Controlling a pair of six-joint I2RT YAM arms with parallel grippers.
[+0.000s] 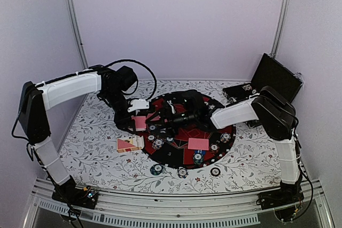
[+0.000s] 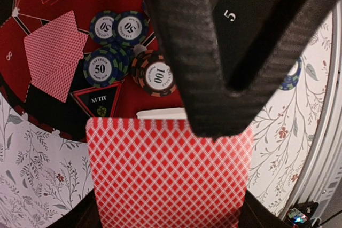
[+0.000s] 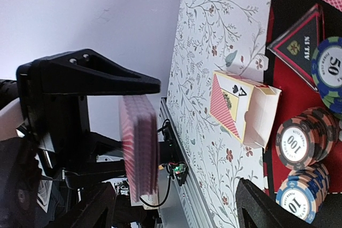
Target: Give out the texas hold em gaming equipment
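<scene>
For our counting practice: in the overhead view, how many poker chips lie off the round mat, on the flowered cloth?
3, along the mat's near edge: green chip left, white-edged chip middle, dark chip right. The arms may hide others.

Bright, diffuse light left only faint shadows on the round mat (image 1: 179, 134). At the mat's left edge the cards (image 3: 140, 148) were blurred in the right wrist view; chips (image 3: 302, 142) on it were sharp.
</scene>
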